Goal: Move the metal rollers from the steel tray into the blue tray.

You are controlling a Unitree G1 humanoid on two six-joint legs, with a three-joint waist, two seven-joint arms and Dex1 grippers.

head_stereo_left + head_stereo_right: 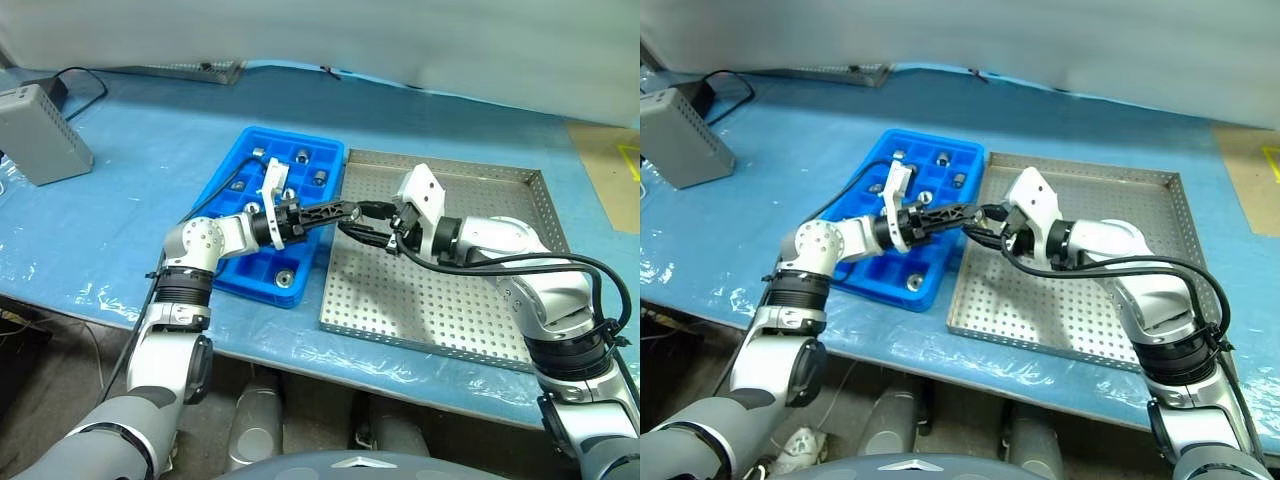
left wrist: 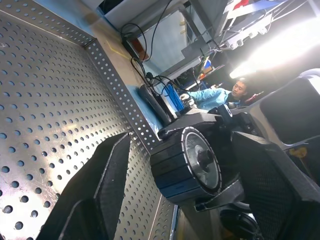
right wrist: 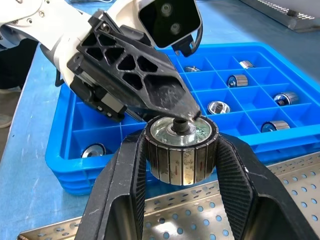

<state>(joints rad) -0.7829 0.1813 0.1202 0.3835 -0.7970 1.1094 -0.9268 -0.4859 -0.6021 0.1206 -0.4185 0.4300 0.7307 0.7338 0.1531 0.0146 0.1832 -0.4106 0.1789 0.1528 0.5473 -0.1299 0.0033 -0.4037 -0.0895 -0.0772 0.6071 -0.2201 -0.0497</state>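
Right gripper [image 3: 181, 165]: I see it pinching a roller [image 3: 181, 150] above the steel tray's [image 1: 450, 310] left rim, beside the blue tray [image 1: 225, 185].
Left gripper [image 1: 350, 212]: fingers spread, that roller between them, not yet touched.

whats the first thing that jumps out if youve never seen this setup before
The two grippers meet tip to tip over the edge where the blue tray adjoins the steel tray. The right gripper clamps a metal roller between its fingers, and the left gripper, jaws apart, is around it without touching it. More rollers sit in the blue tray's compartments.
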